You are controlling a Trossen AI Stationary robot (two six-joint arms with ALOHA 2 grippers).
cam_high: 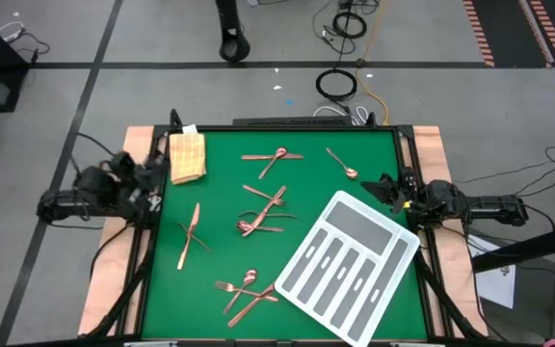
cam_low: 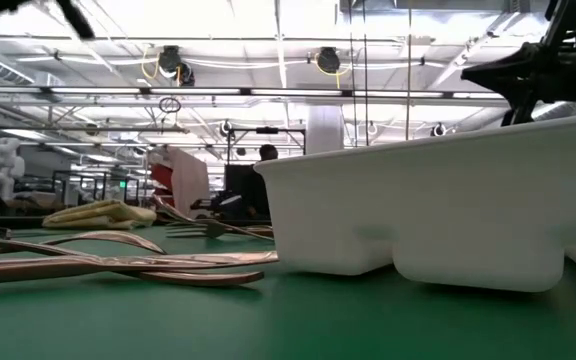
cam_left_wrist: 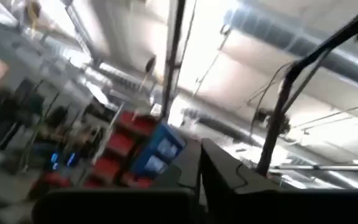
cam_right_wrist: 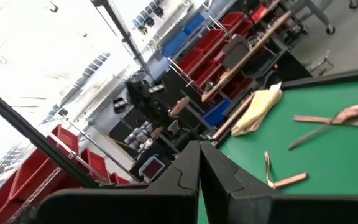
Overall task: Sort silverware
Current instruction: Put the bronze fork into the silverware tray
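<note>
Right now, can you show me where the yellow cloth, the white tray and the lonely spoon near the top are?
yellow cloth (cam_high: 187,156), high view, middle of the folded cloth.
white tray (cam_high: 394,227), high view, its outer rim at the right corner.
lone spoon (cam_high: 341,164), high view, middle of its handle.

No text, label, brand or number can be read in any view. Nothing on the table carries legible print.
</note>
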